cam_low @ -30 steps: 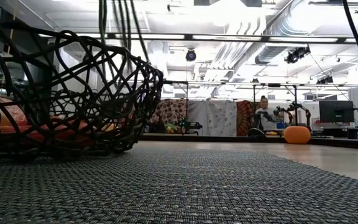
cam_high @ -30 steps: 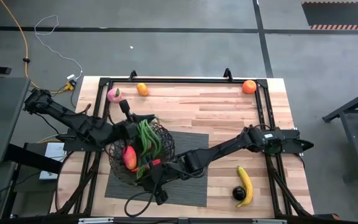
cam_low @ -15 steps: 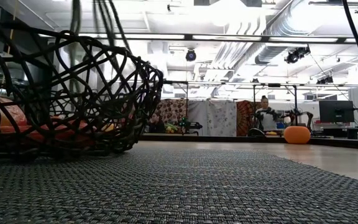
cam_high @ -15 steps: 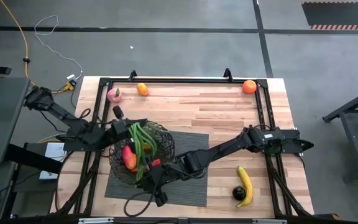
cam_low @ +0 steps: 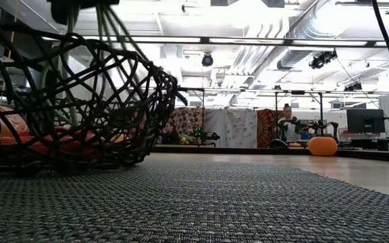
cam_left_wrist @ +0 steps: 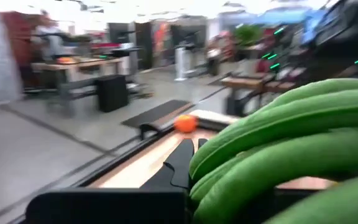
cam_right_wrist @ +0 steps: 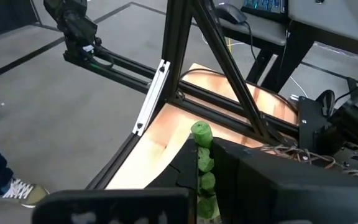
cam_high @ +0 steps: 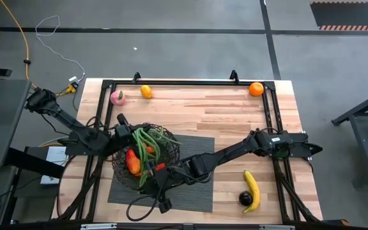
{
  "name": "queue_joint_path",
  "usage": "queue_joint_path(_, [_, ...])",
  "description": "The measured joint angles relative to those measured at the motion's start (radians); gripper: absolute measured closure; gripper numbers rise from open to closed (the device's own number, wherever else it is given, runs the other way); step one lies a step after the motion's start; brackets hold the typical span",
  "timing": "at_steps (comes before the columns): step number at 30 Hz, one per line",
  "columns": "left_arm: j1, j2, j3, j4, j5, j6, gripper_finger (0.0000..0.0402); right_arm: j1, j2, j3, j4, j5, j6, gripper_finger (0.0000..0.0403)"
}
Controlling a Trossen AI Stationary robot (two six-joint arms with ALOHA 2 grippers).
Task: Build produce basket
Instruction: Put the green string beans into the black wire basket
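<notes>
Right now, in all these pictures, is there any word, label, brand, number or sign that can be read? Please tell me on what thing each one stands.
No text can be read in any view.
Screens behind the table in the right wrist view: bright marks, too small to read.
Produce, wire basket, mat, both arms: no label or number visible.
Room behind the table in the low view: no legible sign.

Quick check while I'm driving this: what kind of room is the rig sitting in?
It looks like a robotics lab or workshop, not a kitchen. The low view shows exposed ceiling ducts and other workstations with a monitor behind the table, and the high view shows a bare concrete floor with loose cables.
</notes>
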Motion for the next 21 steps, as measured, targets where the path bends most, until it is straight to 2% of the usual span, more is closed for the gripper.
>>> queue_joint_path(3, [0.004,0.005,0.000,-0.062,-0.081,-0.040,0.0401,0.000,0.000,0.000,-0.001,-0.002,0.010,0.0400])
queue_joint_path(5, [0.039,0.005,-0.001,-0.039,-0.083,-0.111,0.0401,0.000,0.000,0.000,0.002,0.001,0.018,0.0400])
queue_joint_path(8, [0.121,0.024,-0.001,0.091,0.062,-0.117,0.0401,-0.004,-0.001,0.000,0.020,0.010,0.018,0.0400])
queue_joint_path(11, [0.159,0.045,0.000,0.266,0.194,-0.005,0.0401,-0.007,-0.001,0.000,0.039,0.008,0.021,0.0400])
queue_joint_path(16, [0.181,0.072,0.017,0.403,0.247,0.078,0.0401,-0.011,-0.002,0.000,0.044,0.007,0.021,0.0400])
queue_joint_path(21, [0.183,0.073,0.004,0.431,0.237,0.022,0.0401,-0.009,-0.003,0.000,0.056,0.005,0.022,0.0400])
